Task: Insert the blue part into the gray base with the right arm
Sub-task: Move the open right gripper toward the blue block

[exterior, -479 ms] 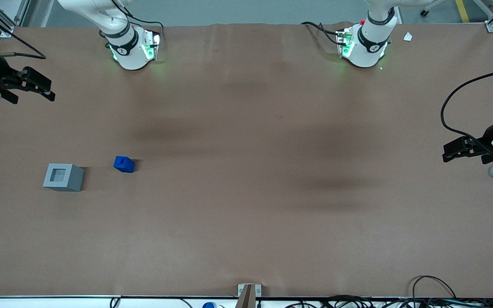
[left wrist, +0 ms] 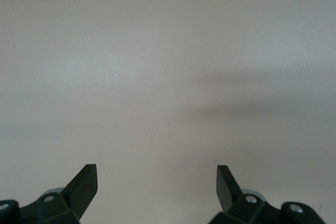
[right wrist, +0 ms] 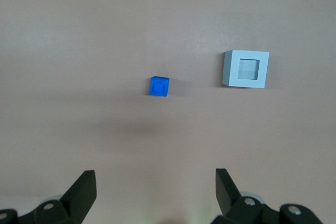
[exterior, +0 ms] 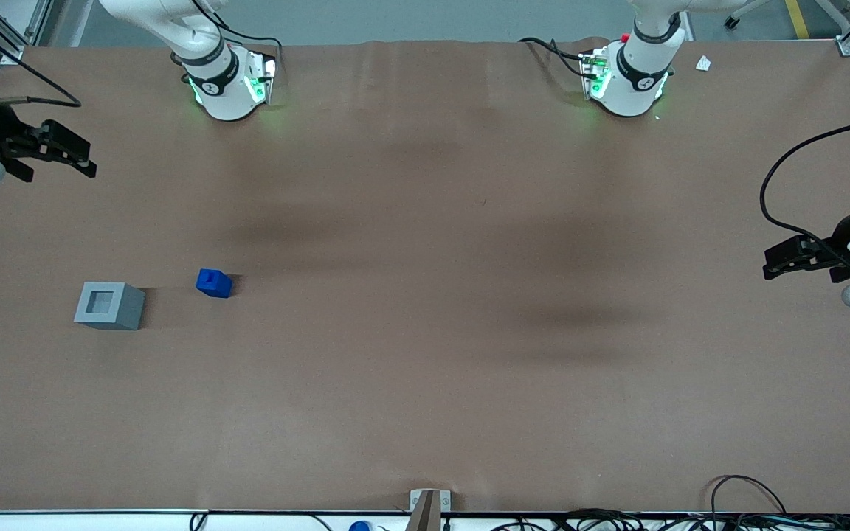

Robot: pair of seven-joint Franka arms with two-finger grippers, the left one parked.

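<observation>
**Ana:** Right wrist view has the small bright blue plastic block (right wrist: 159, 86) lying flat on the brown table covering (right wrist: 79, 35), stub face up, with the light gray cube-shaped base (right wrist: 246, 69) beside it and apart from it. Its square socket faces upward and holds nothing.

**Ben:** And the right arm's black two-finger gripper (right wrist: 156, 187)?

**Ana:** Fingers spread wide, holding nothing. The blue block sits ahead of the jaws, roughly on the line midway between them, well apart from the fingertips.

**Ben:** Front view agrees: the gripper (exterior: 63, 155) hangs at the working arm's edge of the table, farther from the camera than both pieces. The blue block (exterior: 214, 283) is nearly square, so I see no long axis to match.

**Ana:** Then I'd judge the approach as mostly reach and descent, not sideways correction.
</observation>
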